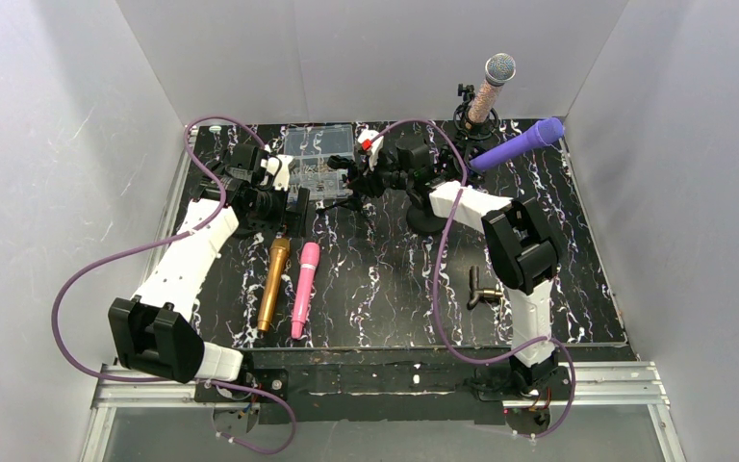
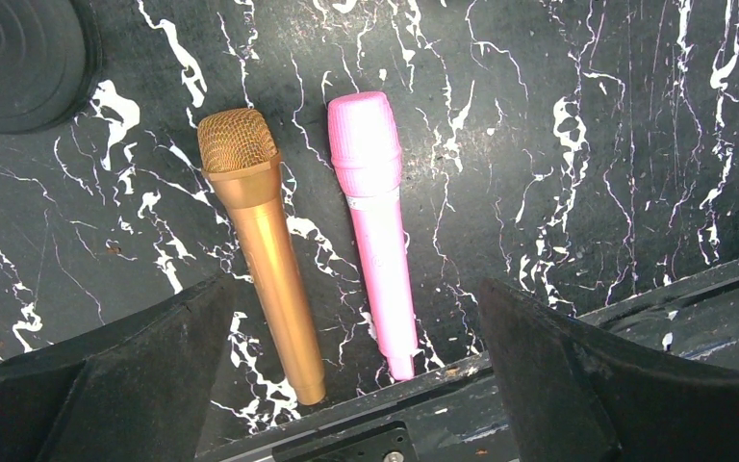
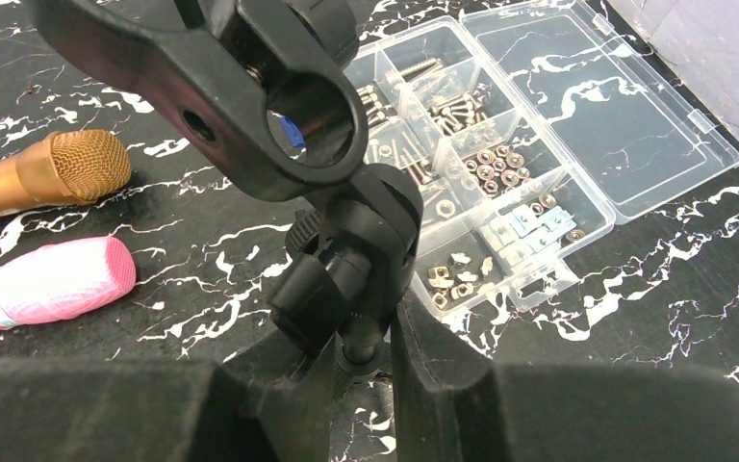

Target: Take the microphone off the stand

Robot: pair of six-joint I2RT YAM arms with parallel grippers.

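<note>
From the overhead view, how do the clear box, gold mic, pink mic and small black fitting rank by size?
Largest: clear box, though partly hidden.
Next: gold mic and pink mic, too alike to rank.
Smallest: black fitting.

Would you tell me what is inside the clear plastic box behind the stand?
The clear box holds screws, nuts and small metal brackets; its lid lies open. The black stand in front covers some compartments, so their contents are hidden.
</note>
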